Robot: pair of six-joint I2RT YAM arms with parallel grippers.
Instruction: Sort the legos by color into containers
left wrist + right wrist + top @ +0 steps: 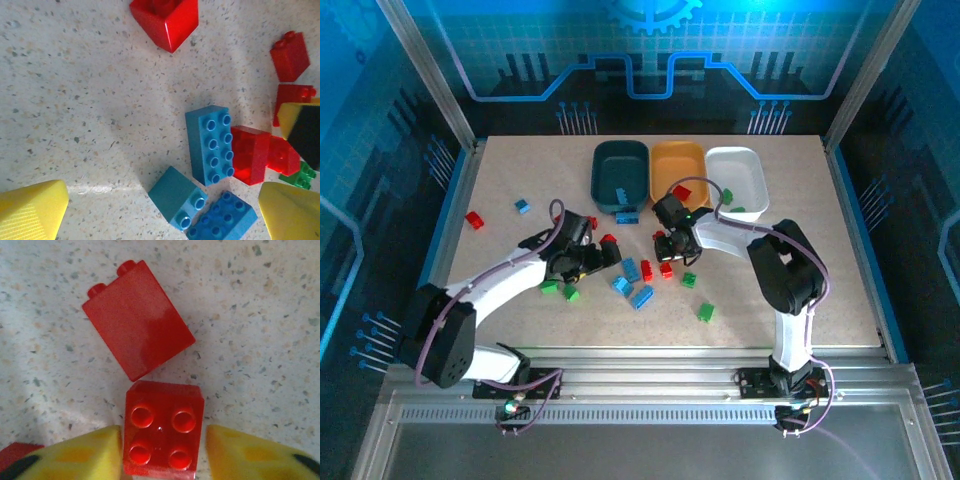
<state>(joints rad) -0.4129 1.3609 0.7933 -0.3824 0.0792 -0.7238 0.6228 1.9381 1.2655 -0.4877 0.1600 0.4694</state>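
This is a robotics lab, set up as a closed test cell. One black-and-white robot arm on the left point(490, 290) and another on the right point(790, 275) are bolted to a ribbed metal rail point(650, 385) at the near edge of a speckled table point(840, 260), and bundled cables point(535, 385) loop out from their bases. Bare aluminium posts point(430, 75) frame the table on both sides, and the walls behind and beside it are glowing blue printed panels point(520, 45) showing a fine grid, circuit lines and a gear point(652, 10).
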